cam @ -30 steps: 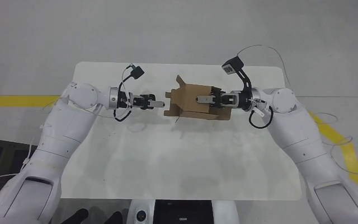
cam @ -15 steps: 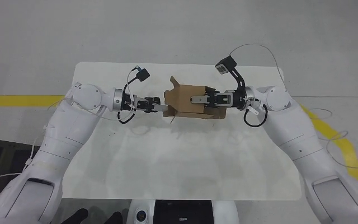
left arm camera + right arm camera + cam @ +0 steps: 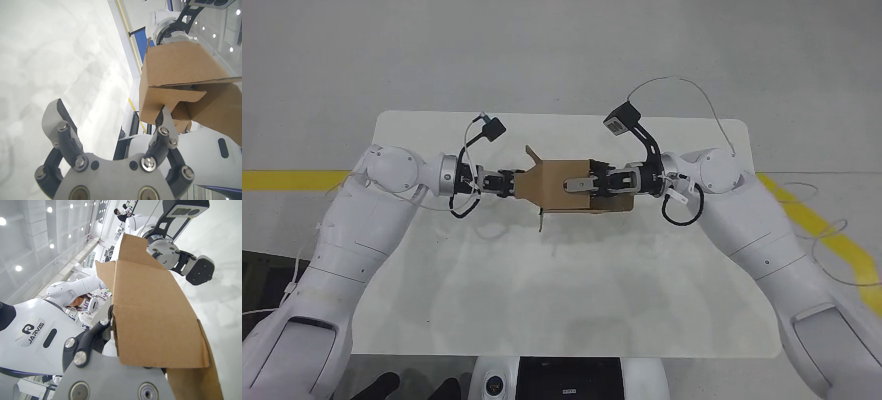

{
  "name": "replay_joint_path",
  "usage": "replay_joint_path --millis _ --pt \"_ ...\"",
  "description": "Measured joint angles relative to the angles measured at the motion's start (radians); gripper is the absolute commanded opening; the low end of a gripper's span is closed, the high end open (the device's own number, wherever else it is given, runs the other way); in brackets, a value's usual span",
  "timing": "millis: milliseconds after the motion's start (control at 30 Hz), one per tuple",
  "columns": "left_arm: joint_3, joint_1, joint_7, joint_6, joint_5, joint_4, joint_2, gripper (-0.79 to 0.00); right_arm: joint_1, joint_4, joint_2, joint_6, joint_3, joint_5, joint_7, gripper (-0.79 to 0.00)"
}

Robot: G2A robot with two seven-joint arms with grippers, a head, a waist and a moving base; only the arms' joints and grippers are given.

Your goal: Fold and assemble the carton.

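A brown carton (image 3: 560, 176) hangs above the middle of the white table (image 3: 562, 290), long side running left to right. My right gripper (image 3: 580, 186) is shut on the carton's wall; one finger lies along the top panel, the other is hidden inside. The carton (image 3: 151, 313) covers most of that gripper in the right wrist view. My left gripper (image 3: 510, 184) stands open at the carton's left end. One of its fingertips (image 3: 166, 117) touches a folded-in end flap of the carton (image 3: 179, 66), and the other finger (image 3: 60, 113) hangs free. Several end flaps (image 3: 534, 157) still stick outward.
The table's far edge (image 3: 562, 114) runs just behind the carton. A yellow floor line (image 3: 292, 180) passes to the left of the table. The left gripper's free pad (image 3: 200, 272) shows beyond the carton in the right wrist view.
The right arm has carried the carton leftward toward the left gripper. The carton's left end now meets the left gripper's fingertip, and the end flaps still stick out.
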Motion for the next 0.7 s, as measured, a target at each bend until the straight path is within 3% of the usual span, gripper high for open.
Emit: replay_joint_path --millis 700 --pt "-0.004 -0.015 -0.015 0.002 -0.042 0.036 -0.004 0.0 0.02 0.015 -0.015 -0.002 -0.036 0.02 -0.002 -0.785"
